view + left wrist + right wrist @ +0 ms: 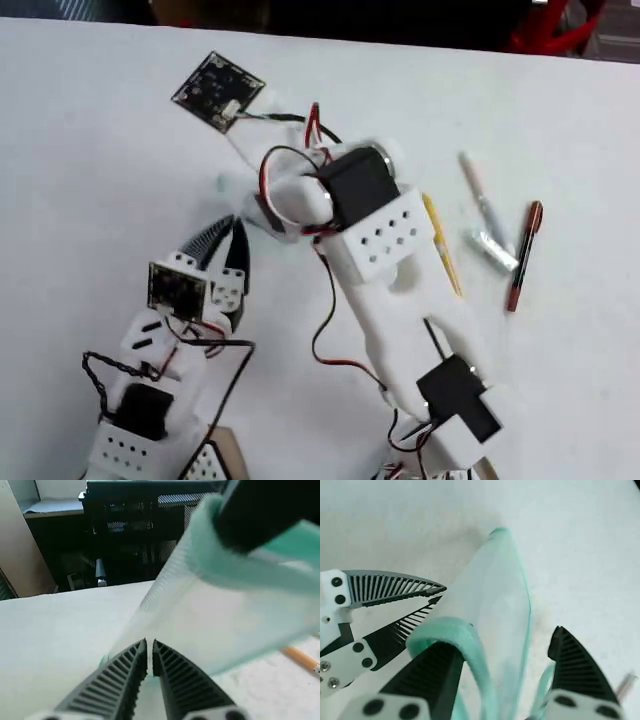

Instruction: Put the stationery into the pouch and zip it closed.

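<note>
- Pouch (500, 595), clear film with a green rim, slants down from the right claw (512, 637) toward the bench (100, 120).
- We see the green rim looped over one finger (435, 680) of the right claw, and a second green strip just inside the other finger.
- The right claw is spread wide, with the pouch's film lying between its two fingers.
- The left claw (149, 642) sits just beside the right claw, lower down, with its tips at the pouch's lower edge.
- The left claw is pressed nearly together, with only a thin slit between its ribbed fingers. We cannot tell whether it nips the film.
- A pencil (441, 243) lies on the bench beyond the right arm, on the side away from the left claw and just beside that arm's white body.
- A white pen (482, 200) and a red pen (522, 257) lie farther out than the pencil, well apart from both claws.
- A short silvery piece (491, 250) lies between the two pens, near the white pen's lower end.
- We see all four pieces on the bare bench, outside the pouch.
- In the left wrist view the pouch stands close in front of the left claw, with the right claw's black finger at its upper rim.
</note>
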